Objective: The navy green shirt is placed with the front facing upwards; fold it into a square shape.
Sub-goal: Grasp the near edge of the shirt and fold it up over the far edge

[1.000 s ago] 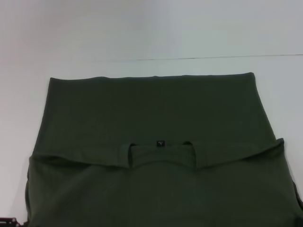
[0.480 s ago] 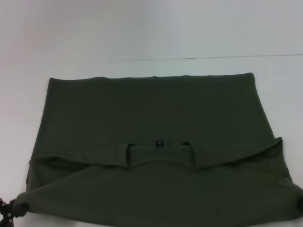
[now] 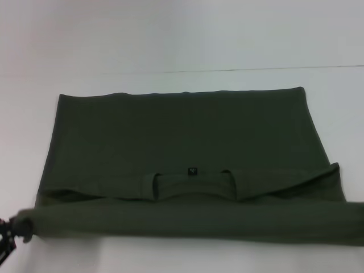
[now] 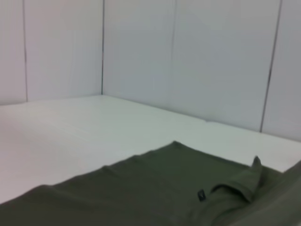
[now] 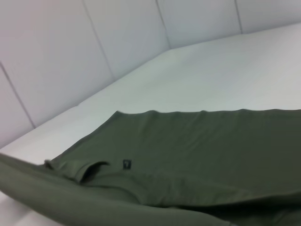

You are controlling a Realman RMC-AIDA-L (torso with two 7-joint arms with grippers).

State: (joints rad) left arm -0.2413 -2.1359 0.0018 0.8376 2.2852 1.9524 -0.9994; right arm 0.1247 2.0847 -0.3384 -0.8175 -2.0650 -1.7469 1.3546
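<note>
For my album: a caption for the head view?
Green shirt on a white table, its near edge lifted taut.

1. Left pincer (image 3: 10, 234): low at the near-left corner of the head view, only partly in frame; dark body with reddish details; blurred. Whether its fingers are parted or closed cannot be made out.
2. Right pincer: outside the head view; no part of it shows in either wrist view.
</note>
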